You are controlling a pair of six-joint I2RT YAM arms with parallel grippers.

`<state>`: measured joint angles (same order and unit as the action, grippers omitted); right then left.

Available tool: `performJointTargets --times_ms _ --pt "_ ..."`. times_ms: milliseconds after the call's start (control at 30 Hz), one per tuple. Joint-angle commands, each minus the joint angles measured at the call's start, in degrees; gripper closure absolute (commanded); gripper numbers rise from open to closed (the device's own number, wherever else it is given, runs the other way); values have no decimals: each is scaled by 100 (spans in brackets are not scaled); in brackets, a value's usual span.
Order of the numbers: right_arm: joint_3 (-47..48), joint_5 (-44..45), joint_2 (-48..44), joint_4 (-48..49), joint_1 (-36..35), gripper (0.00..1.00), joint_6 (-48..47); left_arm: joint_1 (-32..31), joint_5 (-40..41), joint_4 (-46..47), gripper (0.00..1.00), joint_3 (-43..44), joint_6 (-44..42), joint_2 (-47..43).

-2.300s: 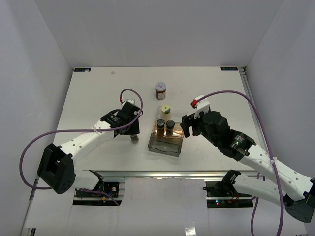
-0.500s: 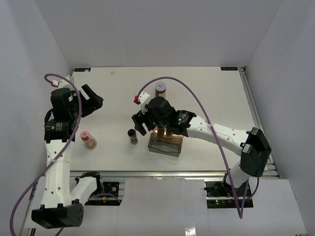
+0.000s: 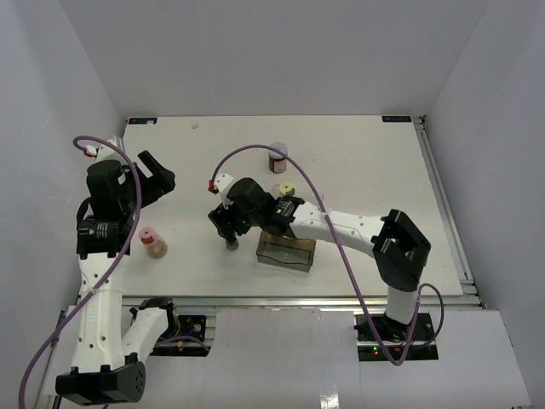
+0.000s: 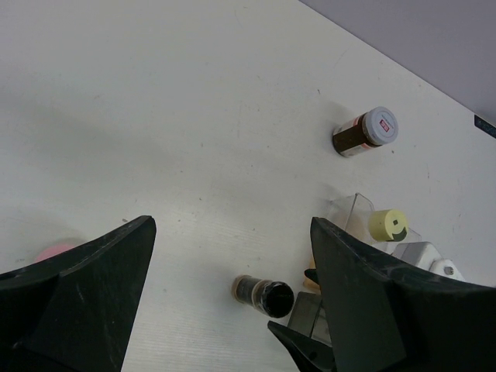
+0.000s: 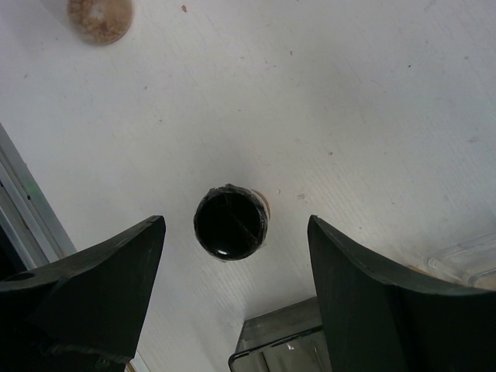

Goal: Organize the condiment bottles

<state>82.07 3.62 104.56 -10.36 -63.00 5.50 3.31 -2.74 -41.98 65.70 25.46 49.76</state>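
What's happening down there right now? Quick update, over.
Right gripper open, poised over black-capped jar beside bin. Left gripper open, empty, off left. Nothing blocking the jar.

1. Bright, even overhead light on the white table (image 3: 358, 170)
2. Soft, pale grey shadows lie across it
3. A small glint sits on the black-capped bottle (image 5: 230, 226)
4. The right gripper (image 5: 236, 219) looks dark, slightly blurred up close

White table (image 3: 358, 153), pale walls (image 3: 255, 51)
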Motion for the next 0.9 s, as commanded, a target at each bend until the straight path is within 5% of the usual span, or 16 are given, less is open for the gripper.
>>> performJointTargets --times_ms 0,500,867 --pt "304 152 263 175 -88 20 39 24 58 91 8 -95 -71 -147" --pt "341 525 711 131 -244 27 83 25 76 120 7 -193 -111 -142" --pt "257 722 580 209 -275 60 36 20 31 149 7 -224 -117 -107"
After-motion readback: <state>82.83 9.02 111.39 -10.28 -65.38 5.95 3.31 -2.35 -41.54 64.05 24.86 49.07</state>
